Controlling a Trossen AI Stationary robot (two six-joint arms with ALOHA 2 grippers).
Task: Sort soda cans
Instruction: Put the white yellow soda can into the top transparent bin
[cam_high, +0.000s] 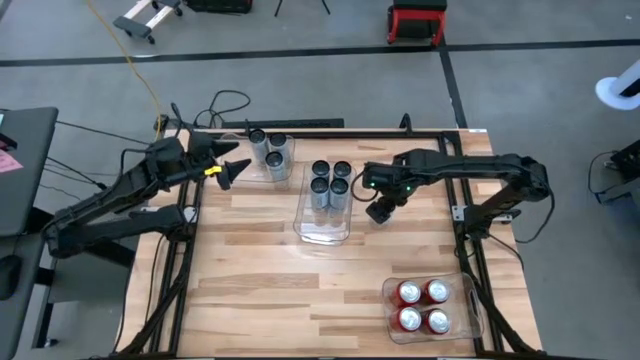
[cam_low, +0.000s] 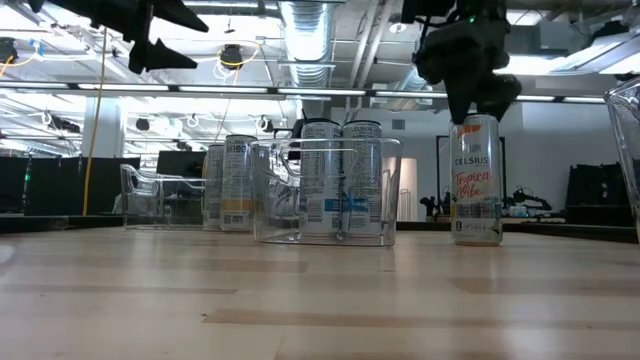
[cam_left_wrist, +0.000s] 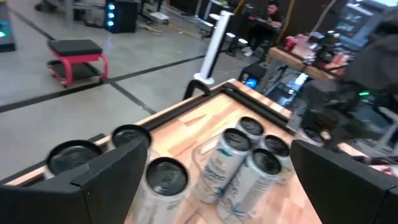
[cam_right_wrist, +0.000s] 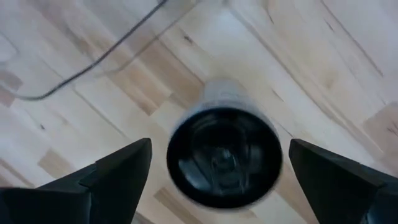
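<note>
A: While you look down from above, where do you find the right gripper (cam_high: 380, 211)?

B: You find it mid-table, just right of the middle bin (cam_high: 324, 236), directly over a lone can (cam_low: 476, 180) that stands upright on the table (cam_high: 260, 290). Its wrist view shows you that can's top (cam_right_wrist: 224, 155) centred between the two fingers (cam_right_wrist: 118, 171), which are spread wide with a clear gap on both sides. The jaws hold nothing.

A: And from table height?

B: You see the gripper (cam_low: 470, 85) right above the can's top; whether it touches is not clear. The can's label reads "Celsius".

A: Where are the other cans?

B: You have four silver-grey cans (cam_high: 330, 180) upright in the middle bin. Three more cans (cam_high: 268, 150) stand in the far-left bin (cam_high: 285, 165). Four red cans (cam_high: 423, 305) sit in the near-right bin (cam_high: 470, 310).

A: What about the left gripper (cam_high: 232, 166)?

B: You see it raised at the far left, just left of the three cans. Its fingers (cam_left_wrist: 106, 180) are wide apart and empty, and its wrist view looks over those cans (cam_left_wrist: 165, 177) towards the middle four (cam_left_wrist: 249, 155).

A: Anything beyond the table?

B: You can spot a red stool (cam_high: 417, 20) on the floor at the far side.
</note>
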